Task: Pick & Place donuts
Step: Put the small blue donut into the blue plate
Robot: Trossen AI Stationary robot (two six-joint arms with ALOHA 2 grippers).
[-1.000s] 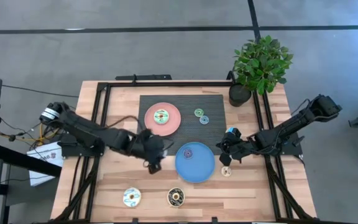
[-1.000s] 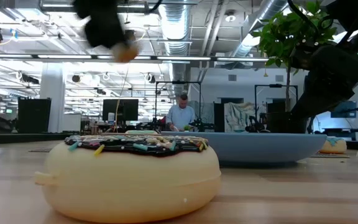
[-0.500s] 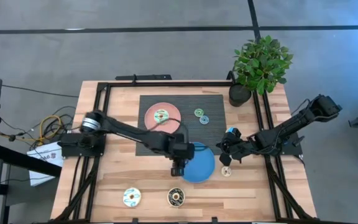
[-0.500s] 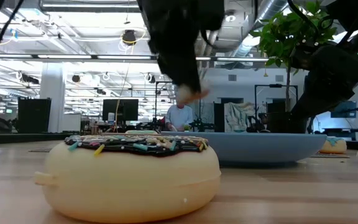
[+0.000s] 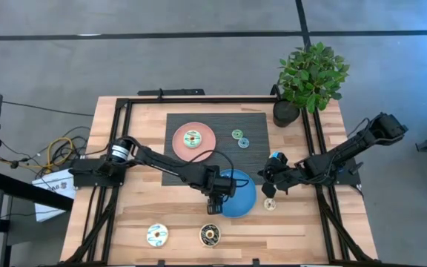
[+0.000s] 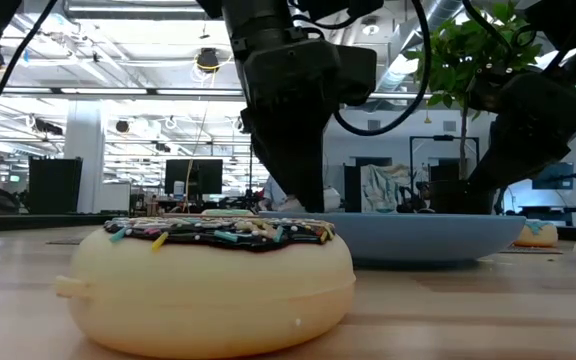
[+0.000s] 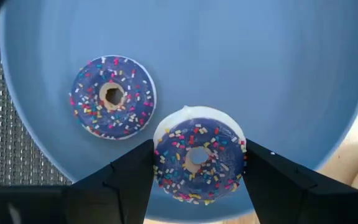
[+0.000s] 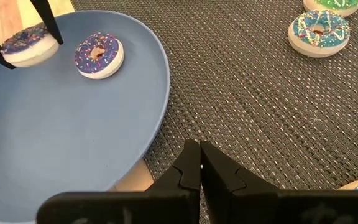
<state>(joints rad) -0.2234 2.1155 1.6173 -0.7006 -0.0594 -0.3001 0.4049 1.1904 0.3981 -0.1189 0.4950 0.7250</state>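
My left gripper (image 7: 199, 163) hangs over the near left part of the blue plate (image 5: 245, 200), shut on a small purple-iced donut (image 7: 199, 158). A second purple donut (image 7: 112, 96) lies flat on the plate beside it. My right gripper (image 8: 199, 167) waits shut, low at the plate's right edge. The pink plate (image 5: 206, 142) carries a green donut (image 5: 192, 139). A small green donut (image 5: 237, 134) and a blue one (image 5: 244, 142) lie on the dark mat. A white donut (image 5: 157, 235) and a dark brown one (image 5: 210, 235) lie near the table's near edge, a cream one (image 5: 270, 204) right of the blue plate. My left gripper pinches the purple donut by two opposite sides of its outer rim (image 7: 160, 163), one finger (image 7: 129, 177) on each side. The fingers come from above, pointing down. The donut sits level, icing up, low over the plate; whether it touches the plate, I cannot tell.
A potted plant (image 5: 310, 78) stands at the far right corner. A dark ribbed mat (image 5: 254, 159) lies under both plates. Black frame rails (image 5: 121, 159) run along the table's left and right sides. Bare wood (image 5: 288, 233) shows along the near edge.
My left gripper has travelled toward the table's right, from left of the blue plate to over it, and has come down, carrying the purple donut from high above the table to just over the plate. It has stayed shut on the donut.
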